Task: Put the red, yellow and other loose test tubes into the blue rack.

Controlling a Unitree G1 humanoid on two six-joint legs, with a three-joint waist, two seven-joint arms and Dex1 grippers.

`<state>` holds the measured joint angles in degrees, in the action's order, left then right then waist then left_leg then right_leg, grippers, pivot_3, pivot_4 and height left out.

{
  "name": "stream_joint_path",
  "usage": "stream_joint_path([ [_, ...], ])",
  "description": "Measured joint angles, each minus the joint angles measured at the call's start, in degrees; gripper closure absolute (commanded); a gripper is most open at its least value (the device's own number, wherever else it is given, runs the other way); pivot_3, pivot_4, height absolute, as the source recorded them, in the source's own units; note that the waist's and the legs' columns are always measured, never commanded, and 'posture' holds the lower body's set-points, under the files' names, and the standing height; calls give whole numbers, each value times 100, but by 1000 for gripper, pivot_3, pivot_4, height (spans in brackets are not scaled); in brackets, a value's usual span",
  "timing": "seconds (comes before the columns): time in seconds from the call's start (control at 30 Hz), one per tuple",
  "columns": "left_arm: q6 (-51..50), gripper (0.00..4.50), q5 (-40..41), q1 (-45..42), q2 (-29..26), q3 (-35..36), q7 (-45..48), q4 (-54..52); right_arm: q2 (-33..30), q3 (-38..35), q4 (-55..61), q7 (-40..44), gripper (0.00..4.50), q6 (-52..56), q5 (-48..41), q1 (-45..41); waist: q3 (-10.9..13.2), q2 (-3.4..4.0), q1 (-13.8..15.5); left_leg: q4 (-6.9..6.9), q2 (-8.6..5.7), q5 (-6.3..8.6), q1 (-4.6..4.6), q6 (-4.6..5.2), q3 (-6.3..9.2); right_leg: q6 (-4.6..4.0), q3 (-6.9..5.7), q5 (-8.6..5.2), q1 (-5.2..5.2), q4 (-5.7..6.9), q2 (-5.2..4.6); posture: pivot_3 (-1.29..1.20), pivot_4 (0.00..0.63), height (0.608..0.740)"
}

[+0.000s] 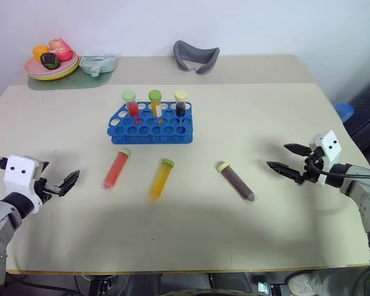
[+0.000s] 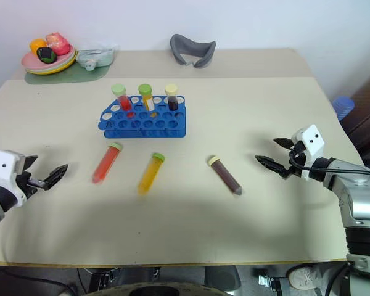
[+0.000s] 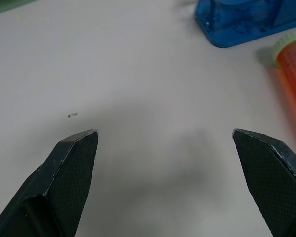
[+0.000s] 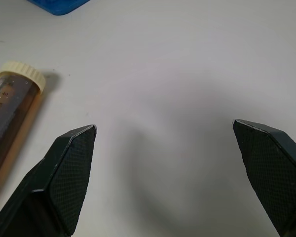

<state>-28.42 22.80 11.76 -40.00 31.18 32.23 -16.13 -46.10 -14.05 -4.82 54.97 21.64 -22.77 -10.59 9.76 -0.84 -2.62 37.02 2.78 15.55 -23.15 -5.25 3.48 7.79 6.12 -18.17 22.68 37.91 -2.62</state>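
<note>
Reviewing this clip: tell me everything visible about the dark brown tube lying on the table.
The dark brown tube is a clear plastic tube with a pale yellow ribbed screw cap and a conical tip, filled with dark brown liquid; printed graduation marks show in the right wrist view. It lies flat on the beige table, angled, cap toward the blue rack and tip toward the robot. Nothing touches it but the table. The right tool, open, sits off to its side, apart from it.
</note>
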Motion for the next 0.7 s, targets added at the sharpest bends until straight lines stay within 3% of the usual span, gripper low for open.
stream_joint_path([
  [0.53, -105, 47, 261, -246, 238, 217, -261, -190, 4, -2, 44, -152, 0, -2, 7, -139, 0, 0, 9, 2, 0, 1, 0, 1, 0, 0, 0, 0, -2, -1, 0, 0, 150, 740],
  [0.7, -152, 47, 519, -545, 332, -78, -135, -486, -116, -173, 871, -271, 0, 938, -448, -41, 2, 4, 3, 3, 0, 0, 1, 1, 1, 0, 0, 0, -2, 3, 0, 0, 150, 740],
])
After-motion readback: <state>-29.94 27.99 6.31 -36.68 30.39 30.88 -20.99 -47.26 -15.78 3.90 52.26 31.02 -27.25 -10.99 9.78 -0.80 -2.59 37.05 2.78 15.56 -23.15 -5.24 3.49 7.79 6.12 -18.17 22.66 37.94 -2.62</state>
